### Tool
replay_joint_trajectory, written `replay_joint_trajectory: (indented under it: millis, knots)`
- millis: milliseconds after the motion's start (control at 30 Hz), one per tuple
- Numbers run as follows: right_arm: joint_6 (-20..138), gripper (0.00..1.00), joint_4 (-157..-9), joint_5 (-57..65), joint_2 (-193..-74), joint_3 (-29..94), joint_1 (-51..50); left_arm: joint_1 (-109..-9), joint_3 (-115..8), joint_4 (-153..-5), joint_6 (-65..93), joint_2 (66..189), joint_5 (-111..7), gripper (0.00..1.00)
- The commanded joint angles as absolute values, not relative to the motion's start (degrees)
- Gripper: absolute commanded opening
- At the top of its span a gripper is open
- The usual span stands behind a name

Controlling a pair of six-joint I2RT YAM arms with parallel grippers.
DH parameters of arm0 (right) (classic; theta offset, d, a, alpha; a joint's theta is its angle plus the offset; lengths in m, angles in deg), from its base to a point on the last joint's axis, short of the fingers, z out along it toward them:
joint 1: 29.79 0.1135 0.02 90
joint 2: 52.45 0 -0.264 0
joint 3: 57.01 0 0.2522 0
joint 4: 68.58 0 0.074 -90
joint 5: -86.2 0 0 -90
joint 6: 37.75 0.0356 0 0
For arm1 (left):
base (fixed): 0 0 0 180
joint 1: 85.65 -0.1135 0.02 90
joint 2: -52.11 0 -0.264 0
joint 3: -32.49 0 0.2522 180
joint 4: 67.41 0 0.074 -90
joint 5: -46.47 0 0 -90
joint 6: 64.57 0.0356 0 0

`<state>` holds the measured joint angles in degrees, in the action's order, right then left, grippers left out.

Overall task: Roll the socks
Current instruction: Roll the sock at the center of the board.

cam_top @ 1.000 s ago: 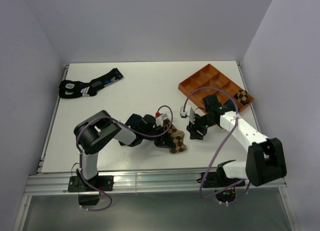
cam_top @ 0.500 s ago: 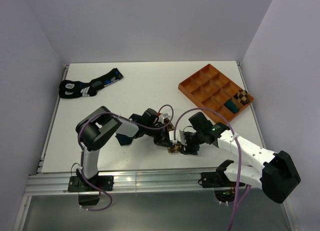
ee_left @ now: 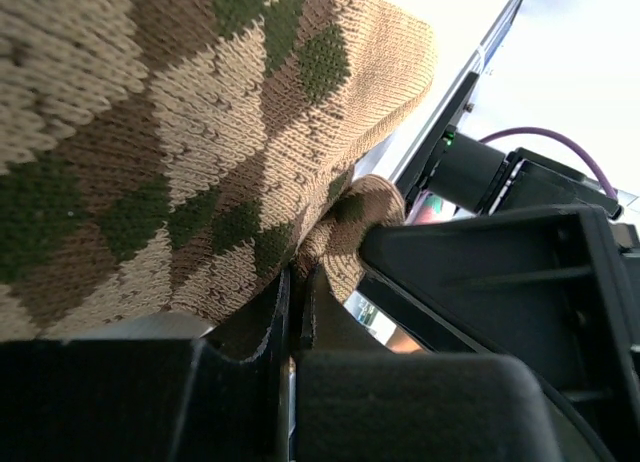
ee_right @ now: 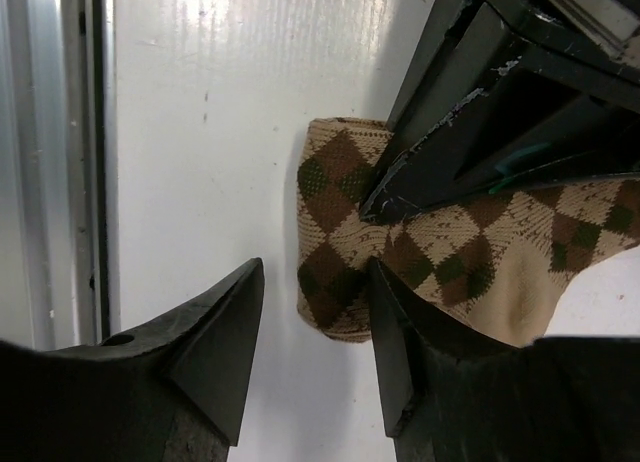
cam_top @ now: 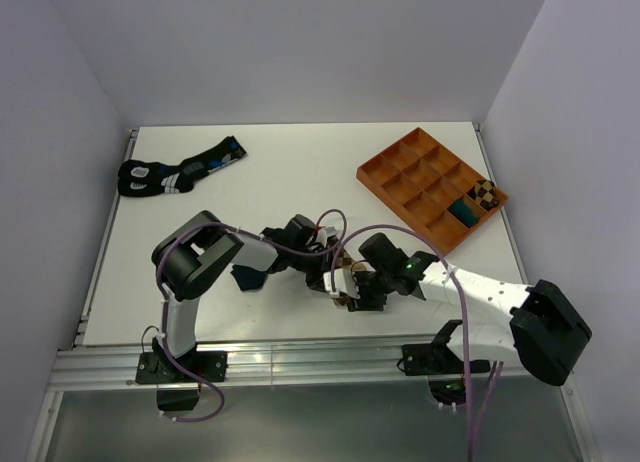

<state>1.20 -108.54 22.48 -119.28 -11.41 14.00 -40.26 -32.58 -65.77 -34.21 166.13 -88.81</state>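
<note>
While the left gripper point(ee_right: 388, 200) pinches the tan argyle sock point(ee_right: 335, 237) on the tabletop point(ee_right: 200, 132), the right gripper point(ee_right: 312, 282) hovers spread wide over its end.

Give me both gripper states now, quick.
Left gripper: closed, pinching the tan argyle sock.
Right gripper: open, holding nothing, the sock's end between its jaws.

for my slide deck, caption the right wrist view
Open right gripper poised over the end of the argyle sock pinched by the left gripper
</note>
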Motion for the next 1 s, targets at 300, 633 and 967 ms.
replay_joint_trajectory:
  millis: [300, 633, 967]
  knots:
    - [4.0, 0.41, -101.9, 18.6, -126.6, -11.8, 15.0, -41.0, -28.0, -62.3, -34.2, 168.2, -88.4, 0.12]
    - [5.3, 0.25, -106.9, 19.1, -132.0, -8.0, 14.8, -42.8, -23.6, -57.1, -32.5, 158.2, -77.5, 0.29]
    - [5.0, 0.23, -114.8, 23.3, -136.6, -2.5, 13.2, -43.6, -16.6, -50.4, -29.3, 149.2, -67.6, 0.32]
